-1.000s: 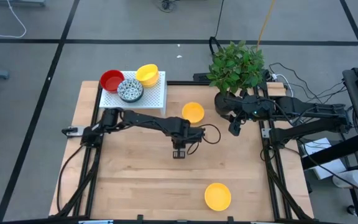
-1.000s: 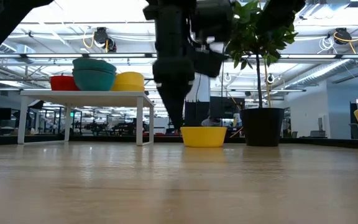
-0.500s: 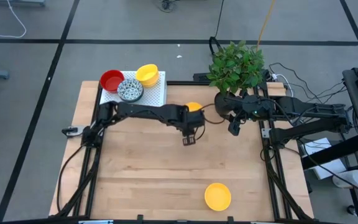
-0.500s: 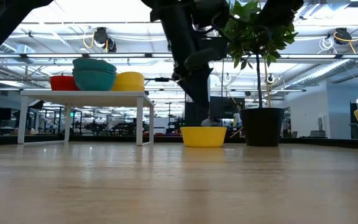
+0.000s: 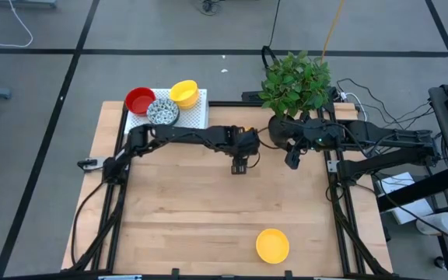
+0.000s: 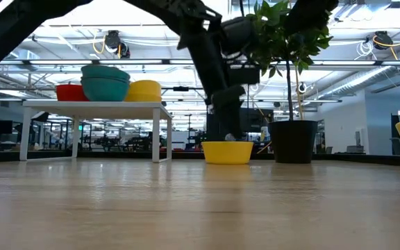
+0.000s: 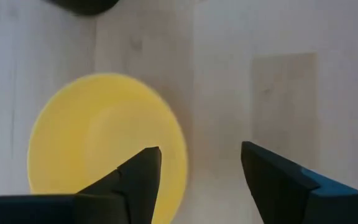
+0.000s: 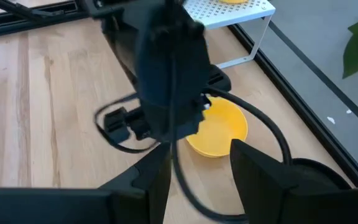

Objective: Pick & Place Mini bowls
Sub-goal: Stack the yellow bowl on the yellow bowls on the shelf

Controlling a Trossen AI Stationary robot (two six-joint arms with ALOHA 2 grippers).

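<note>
I have the left gripper (image 5: 239, 166) hanging over the yellow bowl (image 7: 107, 142) at the table's far middle, jaws spread, one fingertip over its rim. From overhead my arm hides that bowl almost wholly. The right gripper (image 5: 292, 161) waits beside the plant pot (image 5: 280, 127), jaws parted. A second yellow bowl (image 5: 272, 245) sits near the front edge; several more bowls rest on the white rack (image 5: 194, 119).

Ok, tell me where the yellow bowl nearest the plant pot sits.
In the high view that yellow bowl is mostly hidden under the left gripper, at the table's far middle, just left of the black plant pot; the open gripper hovers over its rim.
</note>
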